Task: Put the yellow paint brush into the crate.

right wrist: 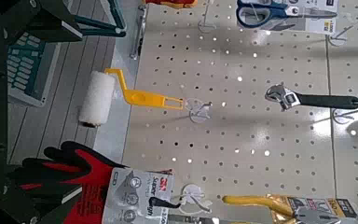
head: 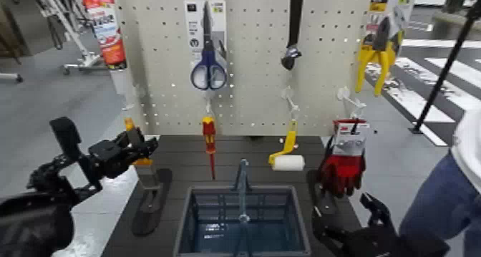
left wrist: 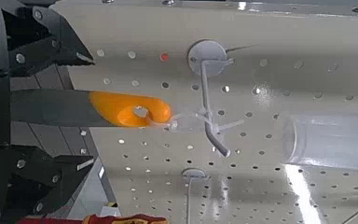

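Observation:
The yellow paint brush (head: 145,167) hangs at the left end of the pegboard, orange tip up and grey bristles down. In the left wrist view the hole in its orange end (left wrist: 135,110) is tied by a clear loop to a white hook (left wrist: 211,131). My left gripper (head: 136,147) (left wrist: 89,109) straddles the dark handle. One finger stands on each side with a small gap, so it is open and not gripping. The grey-blue crate (head: 192,202) (right wrist: 23,65) stands on the dark table below the board's middle, its arched handle (head: 243,185) up. My right gripper (head: 373,211) waits open, low at the front right.
On the pegboard hang blue scissors (head: 208,63), a wrench (head: 292,31), yellow pliers (head: 379,52), a red-and-yellow screwdriver (head: 209,142), a yellow-handled mini roller (head: 288,158) (right wrist: 101,98) and red gloves (head: 343,167) (right wrist: 70,173). A person's blue-clad limb (head: 444,202) is at the right edge.

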